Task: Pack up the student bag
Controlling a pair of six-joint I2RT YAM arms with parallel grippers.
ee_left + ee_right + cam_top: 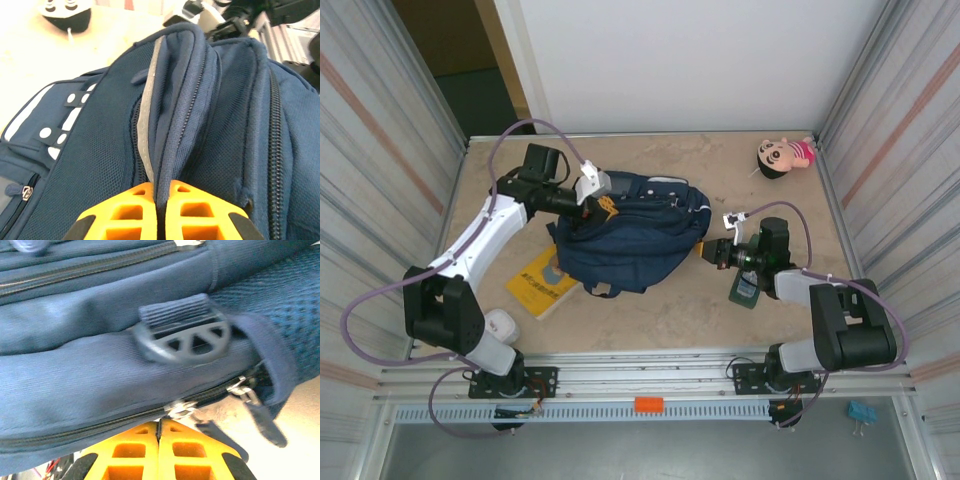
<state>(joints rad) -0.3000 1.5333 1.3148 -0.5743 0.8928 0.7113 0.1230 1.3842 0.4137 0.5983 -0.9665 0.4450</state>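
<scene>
The large navy blue fabric student bag (pixel 640 235) lies in the middle of the tabletop (pixel 670 320). Our left pincer (pixel 159 192) pinches its rim fold. Our right pincer (pixel 159 427) is pressed together just under the metal zip pull (pixel 181 409), perhaps gripping nothing, so a tug may slip.

The large navy blue fabric backpack (pixel 635 235) bears white patches, white dots and a pale grey stripe. The flat yellow book (pixel 542 285) has dark lettering; the small plush doll (pixel 782 156) has black hair and pink clothes.
</scene>
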